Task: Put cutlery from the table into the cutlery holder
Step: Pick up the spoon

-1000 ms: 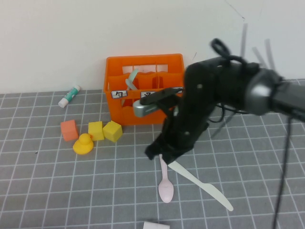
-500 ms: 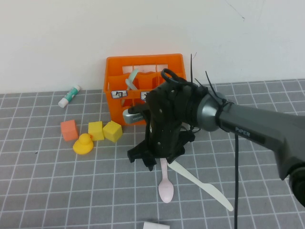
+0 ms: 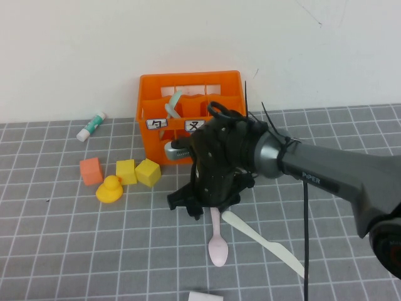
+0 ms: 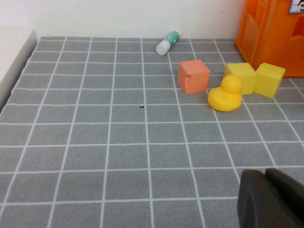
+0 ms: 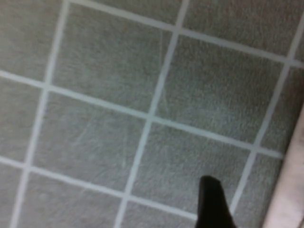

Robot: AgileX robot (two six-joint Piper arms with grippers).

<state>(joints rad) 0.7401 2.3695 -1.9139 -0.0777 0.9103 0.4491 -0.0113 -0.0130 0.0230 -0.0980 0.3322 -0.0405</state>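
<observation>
The orange cutlery holder stands at the back of the grey gridded table. A mint-green spoon stands in its left compartment. A pale pink spoon and a cream-white knife lie in front of it. My right gripper is low over the table at the far end of the pink spoon's handle, fingers apart. In the right wrist view one black fingertip is near the floor beside the pink handle. My left gripper is shut and empty, high over the table at the left front. The fork is not in view.
An orange cube, two yellow cubes and a yellow duck lie left of the holder. A white-and-green tube lies by the back wall. A white object shows at the front edge.
My right arm has swung left and down from beside the holder to the pink spoon's handle end. In the last half second it barely moved. The spoon and knife lie unchanged.
</observation>
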